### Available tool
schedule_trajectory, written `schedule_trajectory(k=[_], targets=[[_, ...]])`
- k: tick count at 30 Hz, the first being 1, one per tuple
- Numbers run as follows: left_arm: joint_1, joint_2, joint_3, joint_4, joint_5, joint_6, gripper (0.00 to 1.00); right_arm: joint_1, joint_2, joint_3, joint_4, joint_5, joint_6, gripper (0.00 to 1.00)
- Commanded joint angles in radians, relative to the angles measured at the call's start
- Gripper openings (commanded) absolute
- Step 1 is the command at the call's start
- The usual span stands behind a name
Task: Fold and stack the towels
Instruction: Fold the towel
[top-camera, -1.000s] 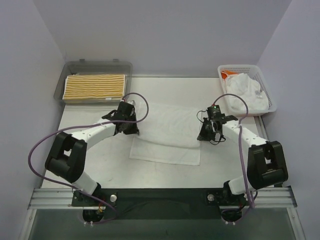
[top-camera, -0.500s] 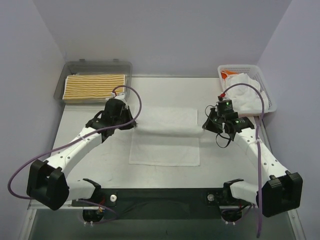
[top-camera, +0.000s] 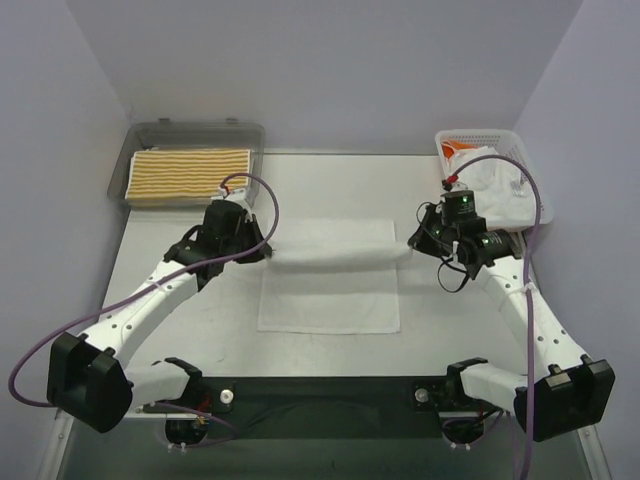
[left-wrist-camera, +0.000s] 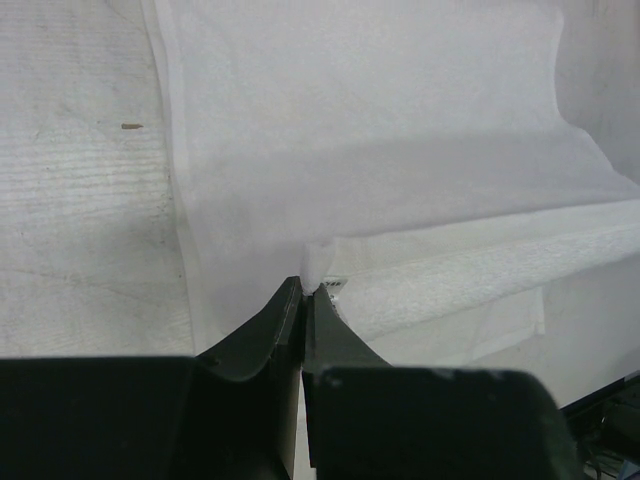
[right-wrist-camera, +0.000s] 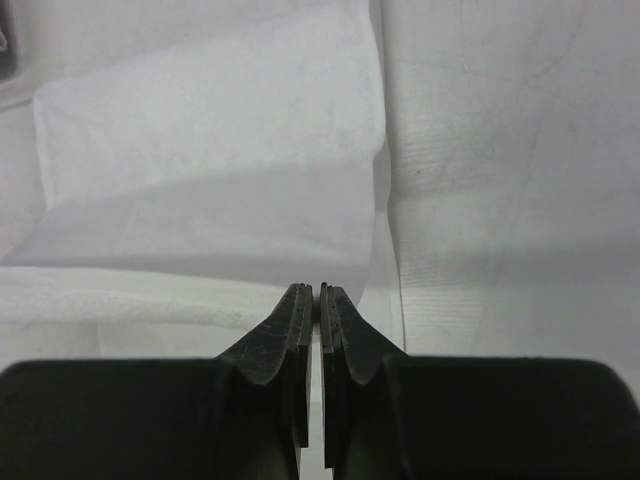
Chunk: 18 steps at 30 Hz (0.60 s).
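A white towel lies in the middle of the table. Part of it is raised and stretched into a taut band between my two grippers. My left gripper is shut on the band's left corner, and the left wrist view shows its jaws pinching the white cloth. My right gripper is shut on the right corner, its jaws closed with the cloth hanging beyond them. A folded yellow-and-white striped towel lies at the back left. Crumpled white towels fill the basket.
The striped towel rests in a clear grey tray at the back left corner. A white mesh basket stands at the back right, with something orange beside the white cloth. Purple cables loop off both arms.
Both grippers have moved up with the towel's edge. The edge has gone from slack to a straight band, and the towel now lies square to the table.
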Motion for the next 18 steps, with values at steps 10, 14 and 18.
schedule_trajectory(k=[10, 14, 18], targets=[[0.004, -0.117, 0.03, -0.076, -0.028, -0.004, 0.0, 0.0, -0.051, 0.017, -0.056, 0.03, -0.002, 0.0], [0.002, -0.158, -0.047, -0.071, -0.004, -0.019, 0.0, 0.009, -0.103, -0.049, -0.056, 0.029, 0.015, 0.0], [-0.005, -0.157, -0.156, -0.039, 0.018, -0.033, 0.0, 0.01, -0.111, -0.109, -0.055, 0.036, 0.006, 0.0]])
